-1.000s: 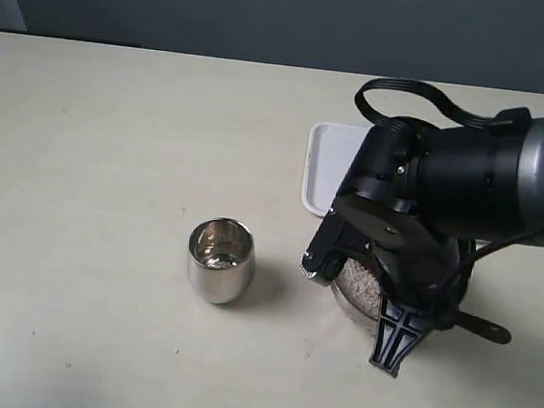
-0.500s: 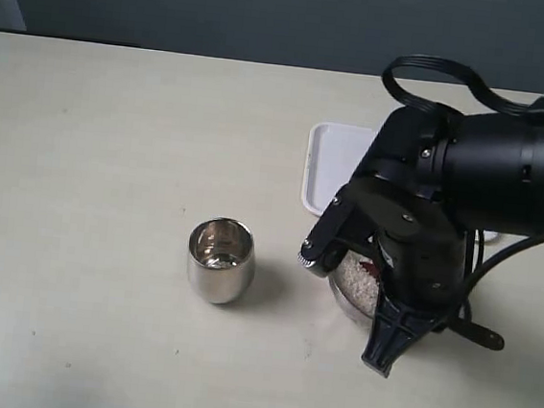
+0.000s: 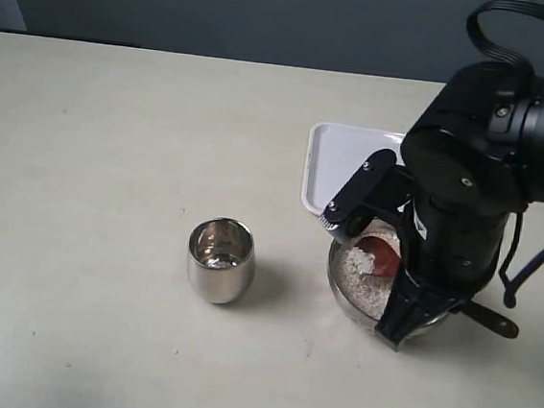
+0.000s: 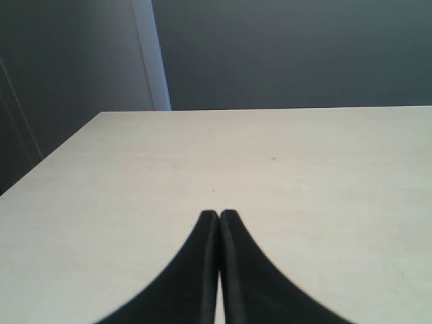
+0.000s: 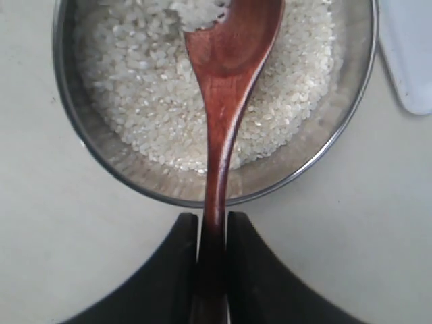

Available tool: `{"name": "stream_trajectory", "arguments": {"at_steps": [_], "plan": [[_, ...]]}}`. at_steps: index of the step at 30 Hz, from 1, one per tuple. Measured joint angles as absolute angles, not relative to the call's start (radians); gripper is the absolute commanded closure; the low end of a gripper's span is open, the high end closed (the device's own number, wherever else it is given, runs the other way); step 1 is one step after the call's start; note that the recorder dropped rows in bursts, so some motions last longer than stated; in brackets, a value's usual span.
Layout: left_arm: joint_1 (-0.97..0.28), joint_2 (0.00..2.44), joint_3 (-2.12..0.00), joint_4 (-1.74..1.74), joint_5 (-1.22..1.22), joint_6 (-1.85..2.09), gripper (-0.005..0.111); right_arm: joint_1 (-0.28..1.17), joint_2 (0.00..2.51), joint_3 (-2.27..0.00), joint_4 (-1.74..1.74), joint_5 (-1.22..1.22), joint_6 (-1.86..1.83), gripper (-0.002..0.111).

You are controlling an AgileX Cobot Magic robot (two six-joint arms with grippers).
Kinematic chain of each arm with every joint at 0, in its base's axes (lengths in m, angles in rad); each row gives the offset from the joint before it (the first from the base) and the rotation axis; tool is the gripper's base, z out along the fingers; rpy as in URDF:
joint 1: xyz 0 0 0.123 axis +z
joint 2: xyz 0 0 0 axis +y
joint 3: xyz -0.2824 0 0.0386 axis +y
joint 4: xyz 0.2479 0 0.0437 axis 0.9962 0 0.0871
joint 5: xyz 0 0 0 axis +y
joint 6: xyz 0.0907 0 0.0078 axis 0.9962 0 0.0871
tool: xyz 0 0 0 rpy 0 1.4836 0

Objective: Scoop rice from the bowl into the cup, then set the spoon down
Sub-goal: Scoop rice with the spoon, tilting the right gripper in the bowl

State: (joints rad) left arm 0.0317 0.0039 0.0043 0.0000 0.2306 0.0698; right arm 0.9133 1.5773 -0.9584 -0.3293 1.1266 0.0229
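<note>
The steel bowl [image 3: 339, 286] [image 5: 88, 135] holds white rice [image 3: 357, 270] [image 5: 142, 88]. My right gripper [image 3: 393, 333] [image 5: 214, 219] is shut on the handle of the reddish-brown spoon [image 5: 226, 81] [image 3: 380, 256], whose scoop lies in the rice with a clump of rice on it. The dark handle end sticks out to the right of the arm in the exterior view. The steel cup [image 3: 219, 259] stands upright well to the left of the bowl, apart from it. My left gripper [image 4: 219, 214] is shut on nothing above bare table, out of the exterior view.
A flat white tray [image 3: 338, 167] [image 5: 412, 61] lies just behind the bowl, partly hidden by the right arm. The pale table [image 3: 92, 167] stretches out to the left of and in front of the cup.
The right arm has swung up and to the right, uncovering the bowl, the rice and the spoon's scoop. The cup has stayed in place.
</note>
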Motion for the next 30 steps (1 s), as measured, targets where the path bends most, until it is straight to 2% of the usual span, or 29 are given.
{"name": "stream_trajectory", "arguments": {"at_steps": [25,30], "plan": [[0.032,0.004,0.004,0.000,0.231,0.070,0.106,0.909,1.577,-0.958,-0.301,1.116,0.035,0.109],[0.032,0.004,0.004,0.000,0.231,0.070,0.106,0.813,1.536,-0.958,-0.244,1.103,0.031,0.109]]}}
